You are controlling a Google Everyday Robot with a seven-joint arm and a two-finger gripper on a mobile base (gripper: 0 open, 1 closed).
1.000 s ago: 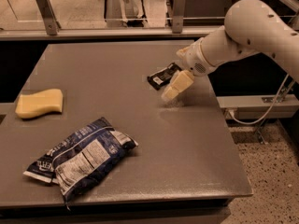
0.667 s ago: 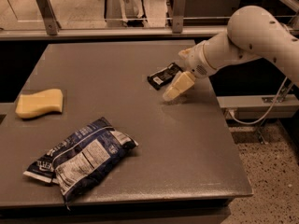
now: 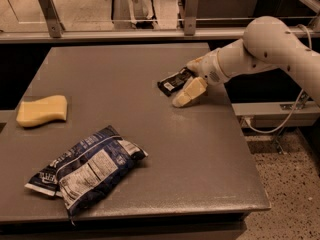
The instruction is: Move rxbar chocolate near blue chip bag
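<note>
Camera view, 1 arm: grasp step. Gripper (image 3: 186, 83) sits at the right side of the desk (image 3: 165, 154), fingers (image 3: 189, 92) spread astride the right end of the rxbar chocolate (image 3: 173, 81), apparently not pinching yet. Blue chip bag (image 3: 87, 166) lies well apart, front-left. Next: close, lift, carry toward the bag.

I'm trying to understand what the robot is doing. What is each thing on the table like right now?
end effector: low over the right side of the table, at the rxbar chocolate.
rxbar chocolate: at the end effector, far from the blue chip bag; cannot tell if gripped.
blue chip bag: lying crinkled, label panel up, front left.
yellow sponge: lying flat at the left, untouched.
</note>
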